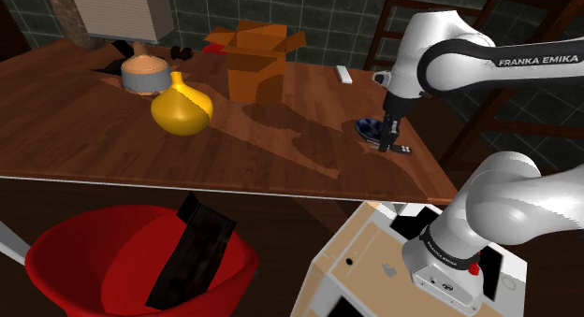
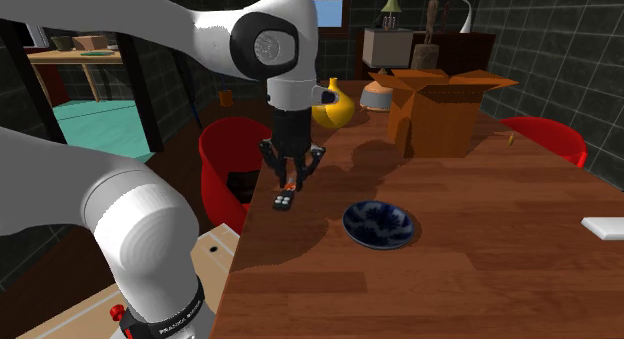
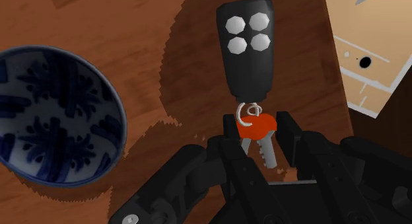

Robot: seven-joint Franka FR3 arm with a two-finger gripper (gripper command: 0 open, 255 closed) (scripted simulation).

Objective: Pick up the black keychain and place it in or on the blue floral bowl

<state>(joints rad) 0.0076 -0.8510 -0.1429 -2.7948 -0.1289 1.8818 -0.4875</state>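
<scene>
The black keychain (image 3: 245,51) is a black fob with grey round buttons, a wire ring and a red-headed key. It lies on the wooden table (image 1: 281,147) near the edge by the stand. My gripper (image 3: 259,133) points down at it, and its fingers clasp the red key head between them. The fob (image 2: 284,202) stretches away from the gripper (image 2: 290,185) on the wood. The blue floral bowl (image 3: 56,117) stands empty a short way beside the keychain. In the shoulder view the bowl (image 1: 368,128) sits just behind the gripper (image 1: 385,145).
An open cardboard box (image 1: 255,67) and a yellow vase (image 1: 182,109) stand farther along the table. A small white slab (image 1: 343,74) lies near the far edge. A red tub (image 1: 140,264) sits on the floor beside the stand (image 1: 365,268).
</scene>
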